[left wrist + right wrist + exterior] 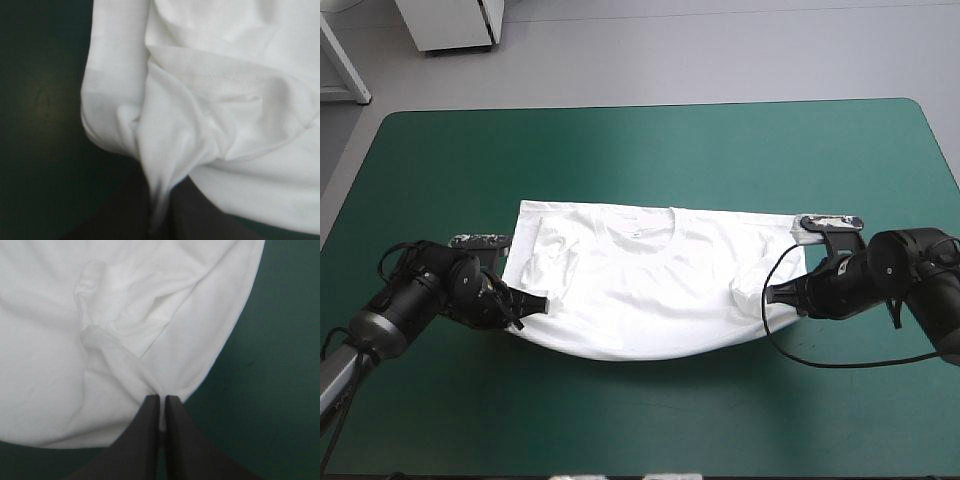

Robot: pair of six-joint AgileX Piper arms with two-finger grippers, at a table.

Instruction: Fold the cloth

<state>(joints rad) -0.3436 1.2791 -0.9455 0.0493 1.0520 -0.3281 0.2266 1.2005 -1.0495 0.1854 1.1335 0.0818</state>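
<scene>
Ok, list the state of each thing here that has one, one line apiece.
T-shirt: near part lifted off the table, far part still lying on it, collar toward the far edge, pinched at both sides, near edge curving between the grippers.
left gripper: shut on the T-shirt's side.
right gripper: shut on the T-shirt's opposite side, a thin fold between its fingers.
</scene>
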